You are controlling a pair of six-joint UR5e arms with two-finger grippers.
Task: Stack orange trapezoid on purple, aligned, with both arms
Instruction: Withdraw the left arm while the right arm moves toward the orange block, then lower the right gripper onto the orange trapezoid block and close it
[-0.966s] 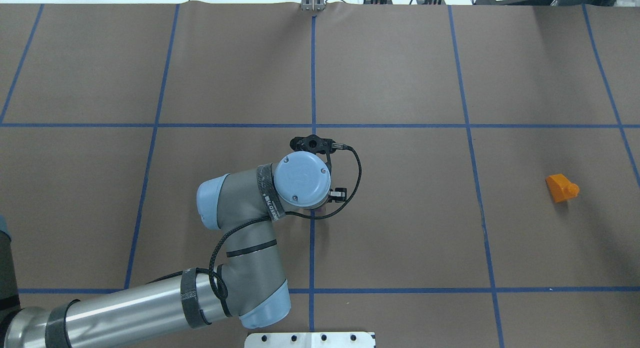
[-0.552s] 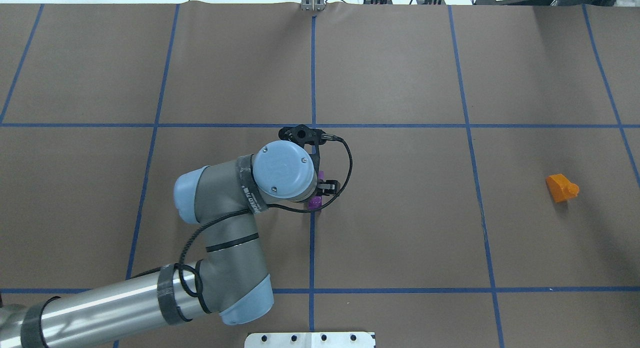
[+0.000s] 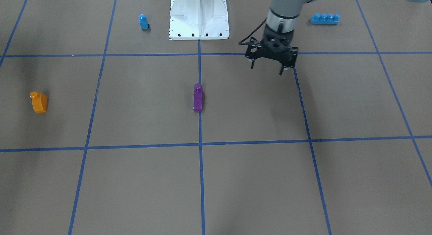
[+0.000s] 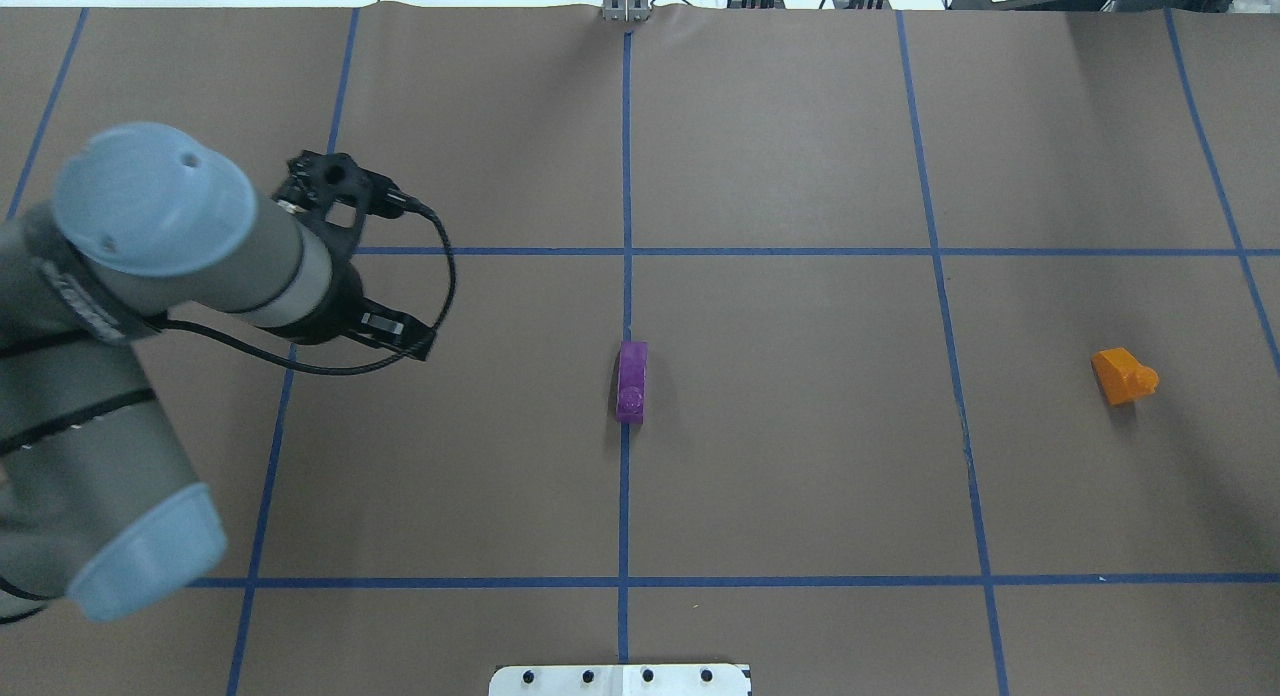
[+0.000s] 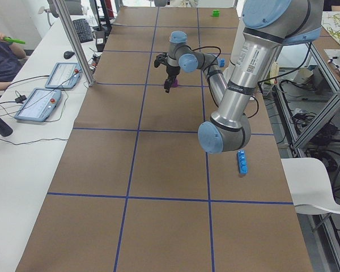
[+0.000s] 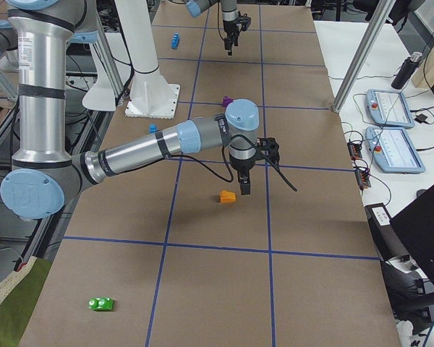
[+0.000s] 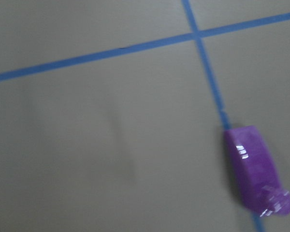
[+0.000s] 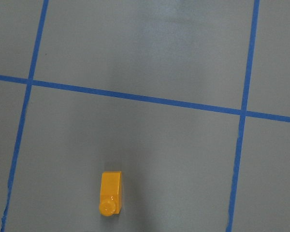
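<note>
The purple block (image 4: 631, 379) lies on the centre tape line, free of both grippers; it also shows in the front view (image 3: 198, 97) and, blurred, in the left wrist view (image 7: 258, 176). The orange trapezoid (image 4: 1124, 375) lies alone at the right, also in the front view (image 3: 38, 102) and the right wrist view (image 8: 110, 193). My left gripper (image 3: 266, 68) is open and empty, raised, well to the left of the purple block. My right gripper (image 6: 244, 189) shows only in the side views, near the orange block; it is open.
A small blue block (image 3: 143, 21) and a long blue block (image 3: 324, 18) lie beside the white pedestal (image 3: 199, 15). A green block (image 6: 101, 303) lies at the table's right end. Blue tape lines grid the brown table.
My left gripper has let go of the purple block, risen and swung far to the left. The purple block, hidden before, now lies uncovered on the centre line. The orange block has not moved.
</note>
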